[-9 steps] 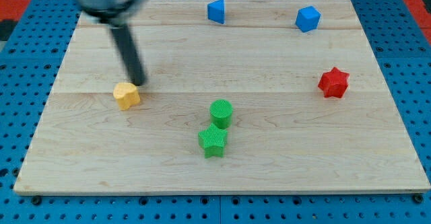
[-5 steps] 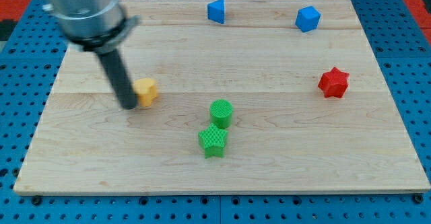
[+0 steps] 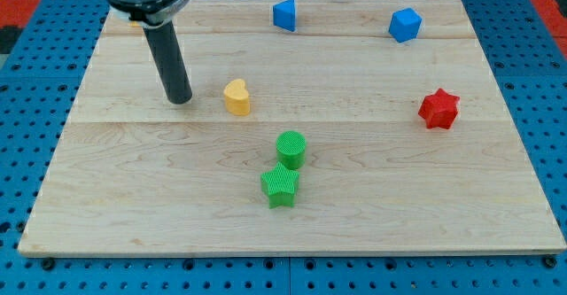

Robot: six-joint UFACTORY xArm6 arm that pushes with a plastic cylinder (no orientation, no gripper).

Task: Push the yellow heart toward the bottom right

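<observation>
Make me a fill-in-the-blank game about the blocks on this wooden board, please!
1. My tip sits to the view's ____ of the yellow heart block, not touching it.
2. The green cylinder block touches the green ____ block below it.
3. The red star block is near the view's ____ edge of the wooden board.

Missing words: left; star; right

Robotics lab bench — wooden board (image 3: 372, 215) (on blue pegboard (image 3: 549, 109))

Dark rod near-upright, my tip (image 3: 180, 99) on the board
</observation>
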